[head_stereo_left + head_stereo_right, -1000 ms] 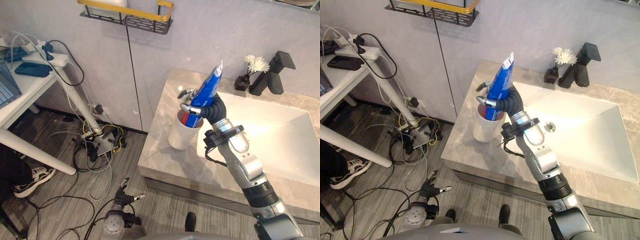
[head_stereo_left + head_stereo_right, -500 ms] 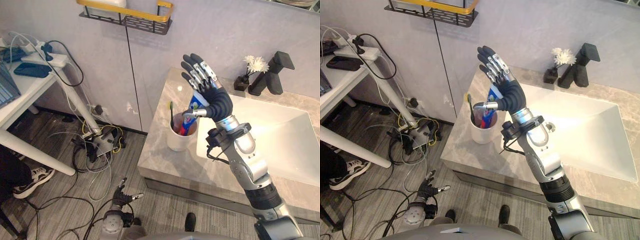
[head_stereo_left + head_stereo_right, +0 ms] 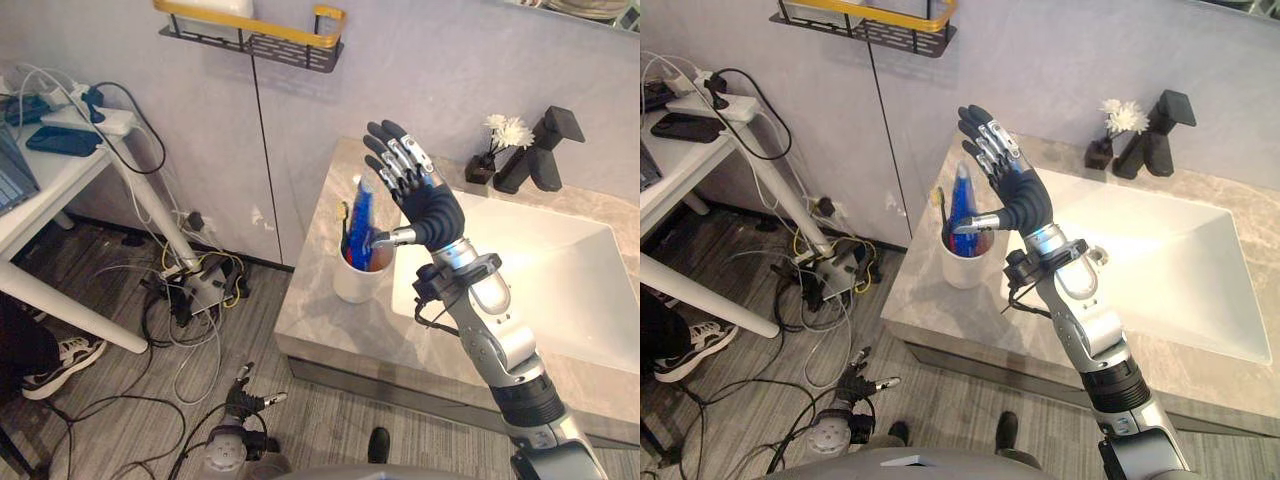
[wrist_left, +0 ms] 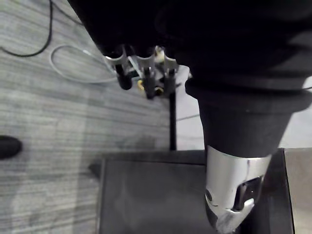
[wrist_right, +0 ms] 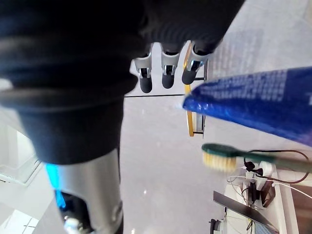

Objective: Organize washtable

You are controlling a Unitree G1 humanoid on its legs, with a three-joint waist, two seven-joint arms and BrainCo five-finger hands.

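A white cup [image 3: 352,282] stands on the grey stone washtable [image 3: 320,318] near its left edge. A blue toothpaste tube [image 3: 360,214] stands upright in the cup beside a green toothbrush [image 3: 345,226]. My right hand [image 3: 426,201] is raised just right of the cup, open, its fingers straight and spread, touching nothing. In the right wrist view the tube [image 5: 263,105] and the toothbrush head [image 5: 219,159] lie past the straight fingers [image 5: 167,73]. My left hand [image 3: 246,399] hangs low over the floor, fingers relaxed.
A white sink basin [image 3: 545,265] fills the right of the washtable, with a black faucet [image 3: 545,150] and a small vase of white flowers [image 3: 500,140] behind it. A black-and-yellow wall shelf [image 3: 250,30] hangs above. A white desk [image 3: 50,185], floor cables [image 3: 190,295] and a person's shoe [image 3: 60,360] lie left.
A second ago my right hand was shut on the toothpaste tube above the cup. It let go, the tube dropped into the cup, and the hand opened and drew slightly right.
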